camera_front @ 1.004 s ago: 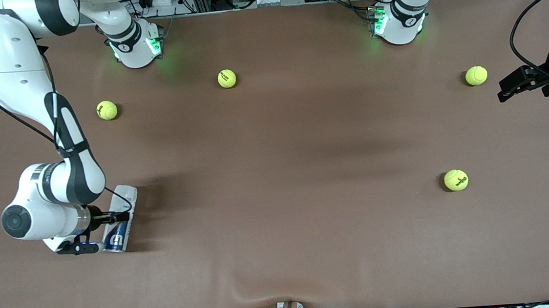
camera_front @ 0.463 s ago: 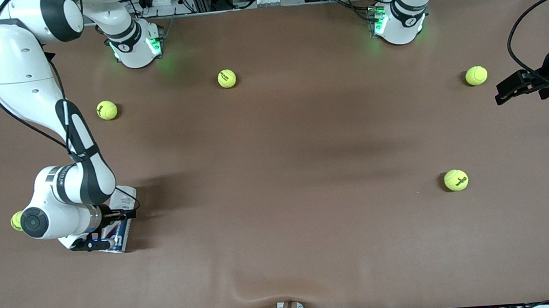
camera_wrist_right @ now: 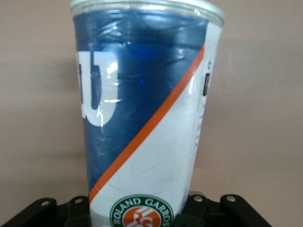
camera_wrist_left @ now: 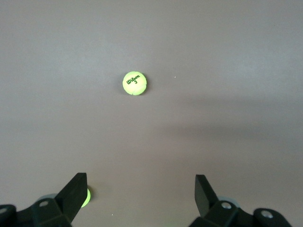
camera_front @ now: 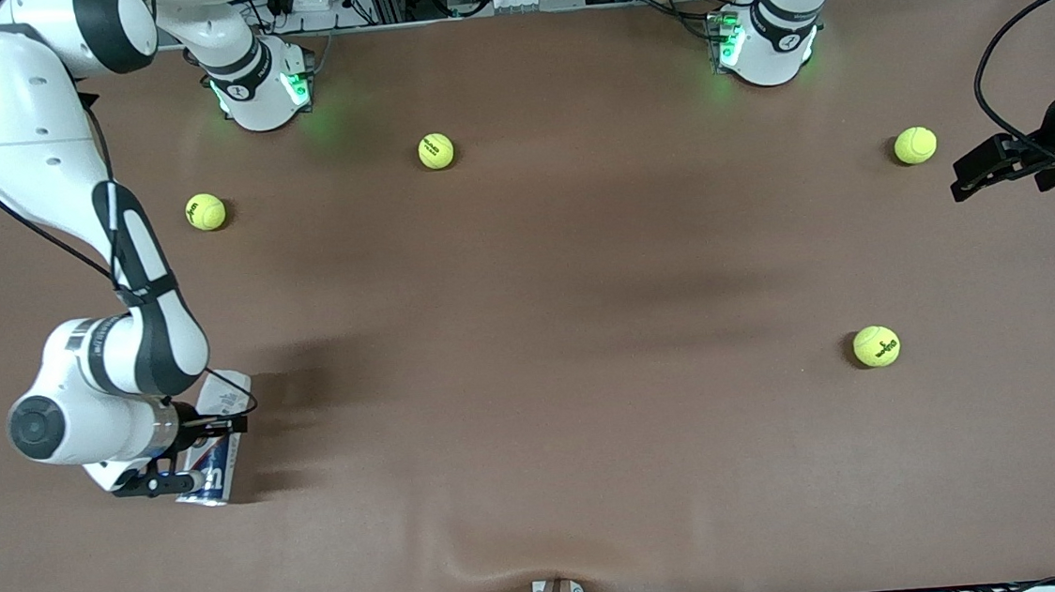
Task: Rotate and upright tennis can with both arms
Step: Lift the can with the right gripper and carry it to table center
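Reading "ROLAND GARROS", you see the navy-and-white tennis can (camera_wrist_right: 142,118), orange-striped, clamped in the right claw (camera_front: 210,445); the left claw (camera_wrist_left: 137,196) waits, spread wide, empty.

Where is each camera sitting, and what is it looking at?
Front view: high up across the table, facing both arms; shows the right gripper shut on the tennis can and the left gripper waiting, open.
Left wrist view: on the left wrist, looking down at a tennis ball; its own fingertips show.
Right wrist view: on the right wrist, close against the can; its gripper body shows.
Shared: the can appears in the front and right wrist views.
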Motion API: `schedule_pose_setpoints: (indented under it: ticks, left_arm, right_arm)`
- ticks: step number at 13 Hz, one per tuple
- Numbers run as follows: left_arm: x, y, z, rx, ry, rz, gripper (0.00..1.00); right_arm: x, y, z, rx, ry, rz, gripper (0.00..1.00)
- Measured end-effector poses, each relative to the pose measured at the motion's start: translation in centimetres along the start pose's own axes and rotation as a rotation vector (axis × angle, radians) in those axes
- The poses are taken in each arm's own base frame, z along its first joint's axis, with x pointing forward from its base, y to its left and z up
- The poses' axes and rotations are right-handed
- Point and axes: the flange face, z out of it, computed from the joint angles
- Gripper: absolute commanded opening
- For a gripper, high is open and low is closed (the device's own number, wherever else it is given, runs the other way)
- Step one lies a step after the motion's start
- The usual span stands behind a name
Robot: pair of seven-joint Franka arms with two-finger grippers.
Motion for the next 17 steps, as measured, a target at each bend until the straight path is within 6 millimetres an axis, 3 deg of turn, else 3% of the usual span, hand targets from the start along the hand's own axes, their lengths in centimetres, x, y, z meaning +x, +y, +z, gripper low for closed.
schedule_pose_setpoints:
  ticks: [2,5,12,17]
  left_arm:
    - [-0.1,0.7,-0.2,-0.001,0.004,0.012,1.0]
    - [0.0,0.4,-0.3,-0.001,0.006,0.006,1.0]
    - [0.1,0.1,0.1,-0.001,-0.002,0.001,1.0]
    - [0.1,0.4,0.1,-0.001,-0.002,0.008,1.0]
  right_arm:
    - [0.7,-2.5,-3.9,0.001,0.035,-0.085,0.49]
    - [1.2,-9.7,-6.7,-0.009,0.08,-0.221,0.49]
    - [-2.0,-27.1,-5.7,-0.042,0.092,-0.632,0.49]
    - [-7.1,-40.7,-5.0,-0.126,0.177,-0.899,0.49]
